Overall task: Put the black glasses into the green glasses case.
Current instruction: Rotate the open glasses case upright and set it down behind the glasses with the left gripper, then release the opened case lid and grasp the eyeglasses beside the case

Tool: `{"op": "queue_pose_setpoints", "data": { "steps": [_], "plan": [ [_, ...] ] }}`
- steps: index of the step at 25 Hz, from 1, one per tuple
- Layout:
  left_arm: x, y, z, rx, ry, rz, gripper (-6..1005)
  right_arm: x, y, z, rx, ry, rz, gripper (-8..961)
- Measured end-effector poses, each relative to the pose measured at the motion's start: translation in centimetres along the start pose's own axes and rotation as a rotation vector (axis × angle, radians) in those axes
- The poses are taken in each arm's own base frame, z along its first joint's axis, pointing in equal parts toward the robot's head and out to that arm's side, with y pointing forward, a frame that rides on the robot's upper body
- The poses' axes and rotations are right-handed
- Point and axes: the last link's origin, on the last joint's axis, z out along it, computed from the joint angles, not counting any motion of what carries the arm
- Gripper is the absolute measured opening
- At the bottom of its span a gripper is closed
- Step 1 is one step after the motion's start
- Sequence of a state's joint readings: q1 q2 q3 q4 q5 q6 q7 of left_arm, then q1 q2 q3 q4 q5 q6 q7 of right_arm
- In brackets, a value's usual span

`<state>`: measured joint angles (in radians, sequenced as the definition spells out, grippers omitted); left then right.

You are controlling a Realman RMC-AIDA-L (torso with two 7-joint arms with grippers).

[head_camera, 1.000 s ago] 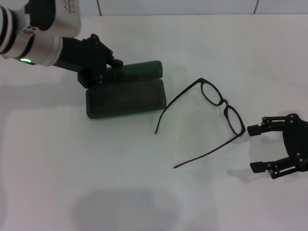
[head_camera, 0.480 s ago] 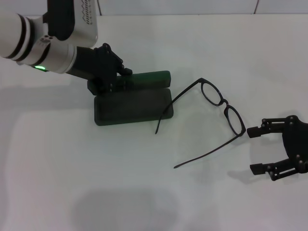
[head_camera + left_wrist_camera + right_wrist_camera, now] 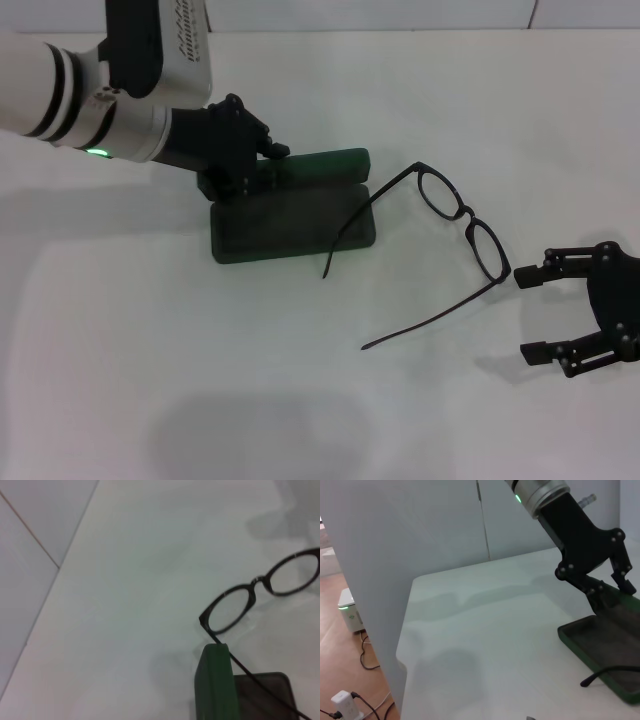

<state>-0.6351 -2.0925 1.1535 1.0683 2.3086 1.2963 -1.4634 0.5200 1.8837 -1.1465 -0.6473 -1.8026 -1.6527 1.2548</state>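
The green glasses case [image 3: 290, 228] lies open on the white table, its lid [image 3: 322, 165] standing up along the far side. My left gripper [image 3: 262, 168] is shut on the lid's left end. The black glasses [image 3: 455, 213] lie unfolded to the right of the case, one temple arm reaching over the case's right end. In the left wrist view the lid edge [image 3: 215, 682] is close, with the glasses [image 3: 252, 587] just beyond it. The right wrist view shows the case [image 3: 605, 650] and the left gripper [image 3: 606, 589] on it. My right gripper [image 3: 525, 312] rests open right of the glasses.
The white table [image 3: 200, 380] stretches toward me and to the left. In the right wrist view the table edge [image 3: 404, 647] drops to a floor with a power strip [image 3: 342, 700] and cables. A white wall [image 3: 400, 12] stands behind.
My left gripper has dragged the case to the right, so its right end now lies under one temple arm. The glasses and right gripper have stayed put.
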Motion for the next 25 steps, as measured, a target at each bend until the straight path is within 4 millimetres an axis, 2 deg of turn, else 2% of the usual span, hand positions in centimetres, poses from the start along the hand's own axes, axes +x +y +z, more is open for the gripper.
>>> {"op": "queue_pose_setpoints", "data": {
  "steps": [6,11,16,20,25],
  "plan": [
    [0.1,0.1,0.0,0.003,0.012,-0.003,252,0.0,0.0,0.0,-0.003,0.002,0.001,862],
    [0.3,0.0,-0.2,0.024,0.051,-0.031,324,0.0,0.0,0.0,0.0,0.0,0.001,860],
    [0.2,0.1,-1.6,0.058,0.122,-0.14,481,-0.1,-0.2,-0.2,0.013,-0.011,0.018,859],
    [-1.4,0.8,-3.5,0.078,0.205,-0.321,560,-0.9,-1.0,-1.3,0.066,-0.05,0.108,858],
    [-5.1,3.8,-5.9,0.057,0.301,-0.495,639,-3.1,-3.2,-4.1,0.158,-0.079,0.305,856]
  ]
}}
